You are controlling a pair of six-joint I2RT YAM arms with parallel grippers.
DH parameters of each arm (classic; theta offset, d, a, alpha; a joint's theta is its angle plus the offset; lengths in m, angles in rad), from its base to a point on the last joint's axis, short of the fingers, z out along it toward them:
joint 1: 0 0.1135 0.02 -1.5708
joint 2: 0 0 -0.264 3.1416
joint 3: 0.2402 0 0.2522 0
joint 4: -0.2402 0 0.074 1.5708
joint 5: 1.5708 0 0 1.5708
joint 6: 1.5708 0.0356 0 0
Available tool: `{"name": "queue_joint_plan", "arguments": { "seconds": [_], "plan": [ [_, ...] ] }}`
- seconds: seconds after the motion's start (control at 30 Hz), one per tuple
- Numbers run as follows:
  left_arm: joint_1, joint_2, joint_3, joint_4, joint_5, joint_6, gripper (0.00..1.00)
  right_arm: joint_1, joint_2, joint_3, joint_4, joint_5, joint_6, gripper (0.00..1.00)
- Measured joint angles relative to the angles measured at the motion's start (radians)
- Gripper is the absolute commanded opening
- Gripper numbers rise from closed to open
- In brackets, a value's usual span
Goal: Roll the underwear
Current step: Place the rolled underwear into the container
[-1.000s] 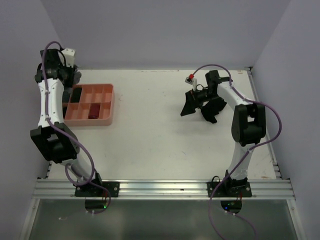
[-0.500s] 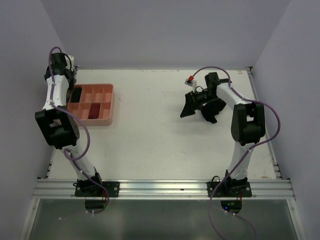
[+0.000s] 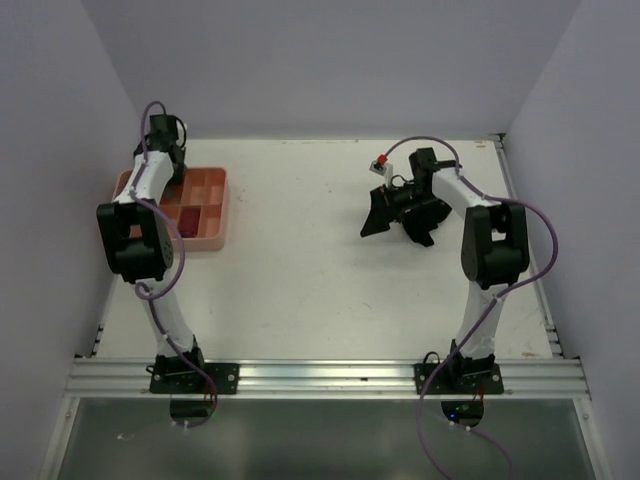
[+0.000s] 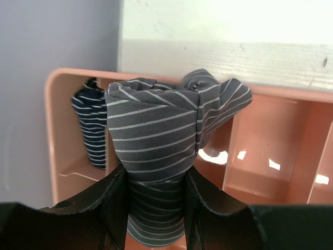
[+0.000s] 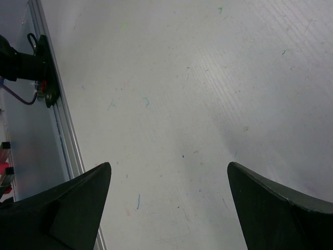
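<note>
In the left wrist view my left gripper [image 4: 156, 172] is shut on a rolled piece of underwear [image 4: 156, 135], grey with thin white stripes. The roll stands upright between the black fingers [image 4: 112, 195], just above the salmon-pink compartment tray [image 4: 260, 135]. A second roll of underwear [image 4: 93, 130], dark with pale stripes, stands in the tray's corner compartment. From above, the left wrist [image 3: 160, 140] hangs over the tray's back left corner and hides the roll. My right gripper [image 3: 400, 215] hovers open over bare table [image 5: 171, 94], holding nothing.
The pink tray [image 3: 210, 190] lies at the table's back left, close to the side wall, with a dark red item [image 3: 188, 216] in one compartment. A strip of the white table top runs just behind the tray. The aluminium rail [image 3: 320, 378] borders the near edge.
My left arm has swung from beside the tray's left edge toward the right, and now stands over the tray's back corner. The right arm has hardly moved.
</note>
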Motion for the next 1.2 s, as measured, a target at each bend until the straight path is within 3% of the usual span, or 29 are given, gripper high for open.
{"name": "queue_joint_plan", "arguments": {
  "seconds": [0.5,0.9,1.2],
  "plan": [
    [-0.006,0.038,-0.096,0.035,0.013,-0.034,0.00,-0.023,0.003,-0.016,-0.001,-0.005,-0.003,0.99],
    [0.105,0.061,-0.025,0.040,0.330,-0.058,0.00,-0.025,0.008,-0.032,-0.016,-0.012,-0.019,0.99],
    [0.112,0.067,-0.017,0.043,0.366,-0.032,0.00,-0.025,0.032,-0.032,-0.034,-0.031,-0.023,0.99]
  ]
}}
